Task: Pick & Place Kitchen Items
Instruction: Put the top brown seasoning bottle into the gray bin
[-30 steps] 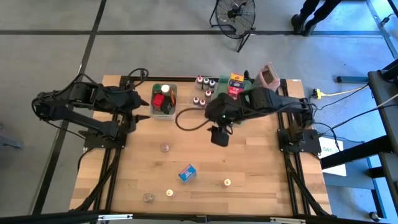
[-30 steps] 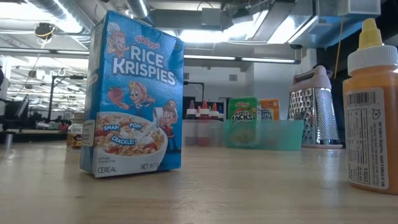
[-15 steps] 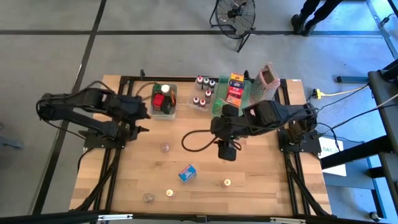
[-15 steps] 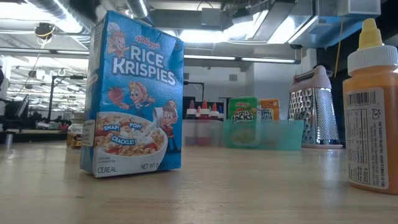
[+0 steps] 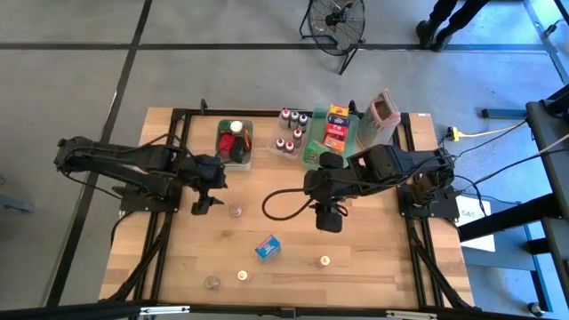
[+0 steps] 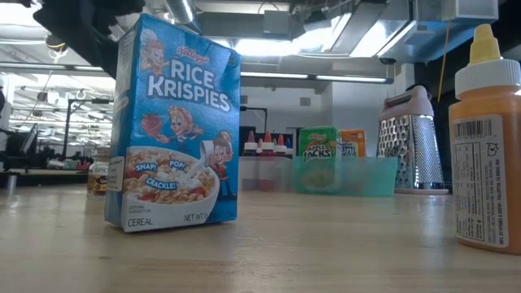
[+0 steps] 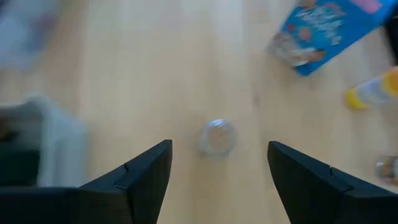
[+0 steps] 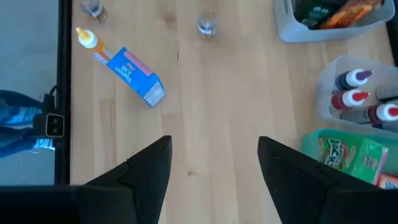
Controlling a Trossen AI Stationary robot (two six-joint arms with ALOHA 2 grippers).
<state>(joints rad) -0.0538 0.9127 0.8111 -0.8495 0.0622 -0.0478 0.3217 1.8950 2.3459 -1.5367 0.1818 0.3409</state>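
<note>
A: Where is the left gripper [image 5: 203, 206] right now?

B: It hangs over the counter [image 5: 373, 258] at about nine o'clock from centre, just beside a small clear jar [image 5: 236, 211]. In the left wrist view its fingers [image 7: 140, 180] are spread wide with nothing between them, and that jar [image 7: 217, 137] sits on the wood ahead of the gap.

A: And the right gripper [image 5: 329, 220]?

B: Near the middle of the counter, slightly toward three o'clock. Its fingers [image 8: 146, 168] are also parted and empty, with bare wood under them.

A: Where are the kitchen items?

B: Spread about. The blue cereal box [image 5: 268, 246] stands toward six o'clock of centre; the low view shows it upright [image 6: 175, 126]. An orange squeeze bottle [image 5: 324, 261] sits at about five o'clock, well apart from the box. Two more small pieces, a yellow-topped bottle [image 5: 241, 276] and a round jar [image 5: 211, 283], rest near the seven o'clock edge.

A: What about the far edge?

B: At eleven o'clock a clear bin [image 5: 220, 162] holds several items, including one with a red top. Beside it, tiny bottles [image 5: 292, 116] with red caps stand in a cluster. Next comes a green tray [image 5: 308, 156] with small food boxes [image 5: 336, 124], then the box grater [image 5: 383, 111] toward one o'clock.
</note>
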